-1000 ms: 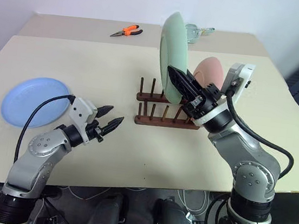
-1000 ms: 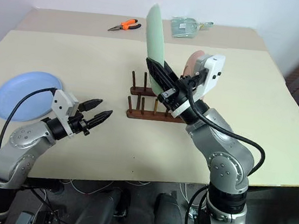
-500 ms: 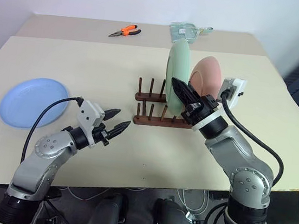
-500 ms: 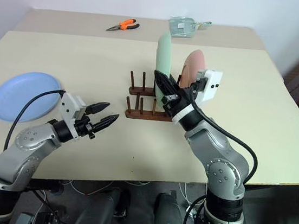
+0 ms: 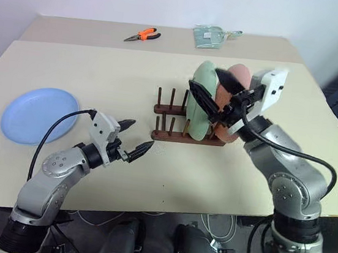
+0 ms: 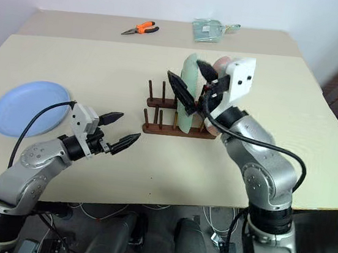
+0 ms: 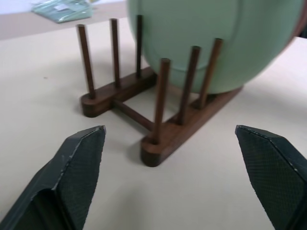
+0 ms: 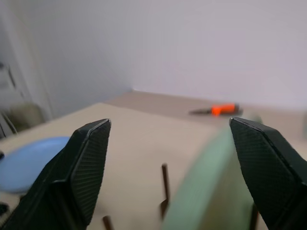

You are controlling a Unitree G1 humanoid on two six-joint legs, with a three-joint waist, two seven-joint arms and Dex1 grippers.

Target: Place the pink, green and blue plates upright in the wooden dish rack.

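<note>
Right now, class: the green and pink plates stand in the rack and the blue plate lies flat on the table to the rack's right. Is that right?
Not quite. The blue plate lies to the rack's left, as the left eye view shows. The green plate and pink plate do stand in the rack.

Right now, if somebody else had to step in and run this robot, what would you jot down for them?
Left gripper: open, holding nothing, low over the beige table in front of the dark brown wooden dish rack.
Right gripper: open, fingers spread either side of the top of the pale mint green round plate, not gripping it.
Done: green plate stands upright between the rack's pegs; the salmon pink round plate stands just to its right.
Left: the light blue round plate lies flat at the table's left side, untouched. Pick it up and slot it into the free pegs.
</note>
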